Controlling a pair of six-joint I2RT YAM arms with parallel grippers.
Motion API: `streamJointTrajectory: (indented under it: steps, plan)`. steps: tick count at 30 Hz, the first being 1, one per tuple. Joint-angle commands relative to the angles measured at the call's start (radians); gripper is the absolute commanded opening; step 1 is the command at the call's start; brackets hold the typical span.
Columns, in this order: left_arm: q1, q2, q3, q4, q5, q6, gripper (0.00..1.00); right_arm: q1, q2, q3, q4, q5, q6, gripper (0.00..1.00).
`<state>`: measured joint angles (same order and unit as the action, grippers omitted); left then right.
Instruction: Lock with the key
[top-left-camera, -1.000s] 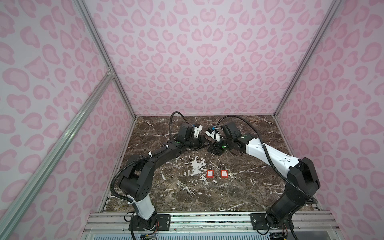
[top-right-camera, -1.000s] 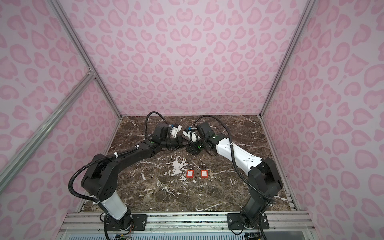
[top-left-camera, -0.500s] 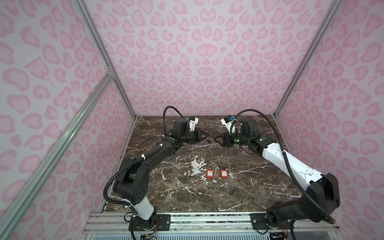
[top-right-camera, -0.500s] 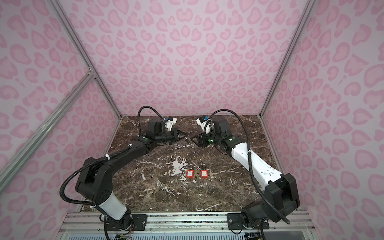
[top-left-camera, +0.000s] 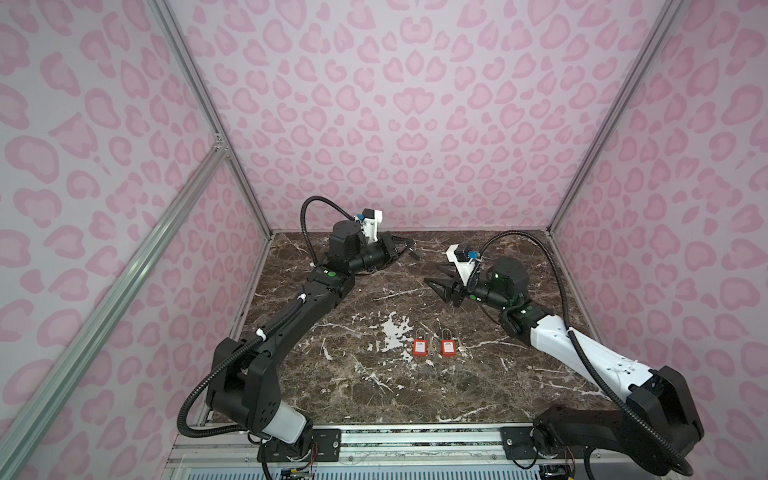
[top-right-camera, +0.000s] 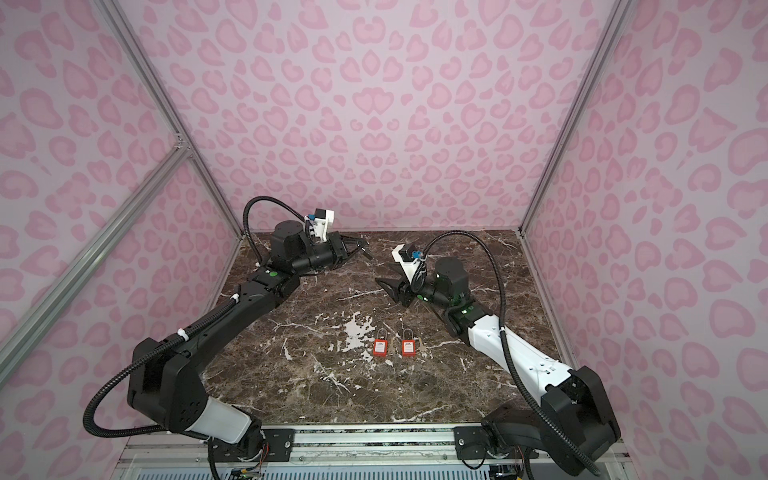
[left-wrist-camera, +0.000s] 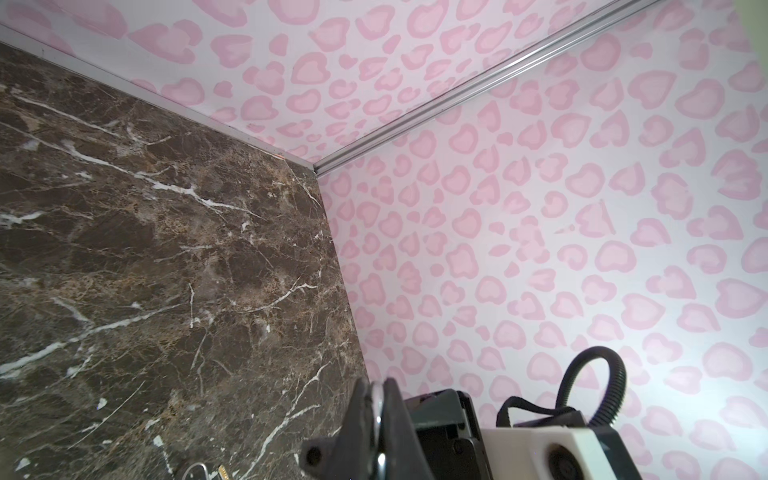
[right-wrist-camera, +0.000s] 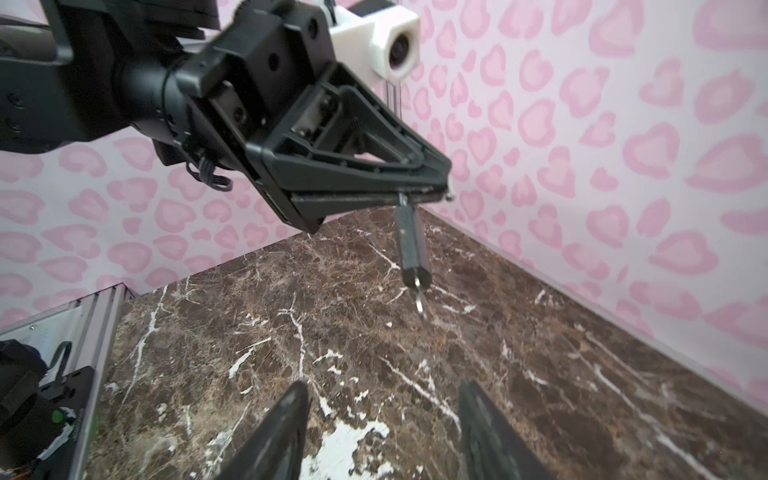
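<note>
- In both top views the left fingers (top-left-camera: 399, 246) (top-right-camera: 351, 243) are at the back of the worktop (top-left-camera: 374, 395) (top-right-camera: 332, 395). They are pressed together on the key (top-left-camera: 411, 253) (top-right-camera: 365, 252), which juts out just past their tips and looks clear of the surface.
- The right fingers (top-left-camera: 436, 286) (top-right-camera: 390, 289) are spread with nothing between them. They point toward the key from the right but are well apart from it.
- Two red padlocks lie flat near the middle of the worktop, toward the front: the left padlock (top-left-camera: 420, 347) (top-right-camera: 380, 347) and the right padlock (top-left-camera: 447, 348) (top-right-camera: 408, 348). They sit side by side, close but not touching, with shackles toward the back wall. Both are well apart from either pair of fingers. Whether the shackles are latched is too small to tell.
- In the left wrist view, the left fingers (left-wrist-camera: 357, 415) are pinched on a thin strip of bright metal. The rest of the key is hidden behind them. The bare worktop (left-wrist-camera: 166, 249) runs to the wall corner.
- In the right wrist view, the left fingers (right-wrist-camera: 374, 199) grip the key (right-wrist-camera: 409, 241) by its upper end. Its black body hangs below them, with a small metal tip lowest, above the worktop (right-wrist-camera: 540, 374).
- In the same view the right fingers (right-wrist-camera: 282, 432) stand wide apart and empty, with the key hanging beyond the gap between them.
- Counted: three keys, two padlocks.
</note>
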<state>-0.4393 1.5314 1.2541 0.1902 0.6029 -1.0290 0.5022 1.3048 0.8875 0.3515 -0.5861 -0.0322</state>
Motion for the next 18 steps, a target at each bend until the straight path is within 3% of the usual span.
streamJointTrajectory:
  steps: [1,6,14,18]
  plan:
    - [0.002,-0.009,0.009,0.083,0.042,-0.066,0.04,0.013,0.021,0.029,0.072,0.035,-0.082,0.58]
    - [0.004,-0.026,0.006,0.086,0.042,-0.069,0.04,0.023,0.070,0.101,0.035,0.024,-0.088,0.54]
    - [0.004,-0.027,-0.004,0.103,0.058,-0.084,0.04,0.029,0.141,0.174,-0.002,0.002,-0.088,0.36]
    - [0.005,-0.030,-0.013,0.104,0.062,-0.085,0.04,0.032,0.161,0.193,-0.007,-0.009,-0.089,0.32]
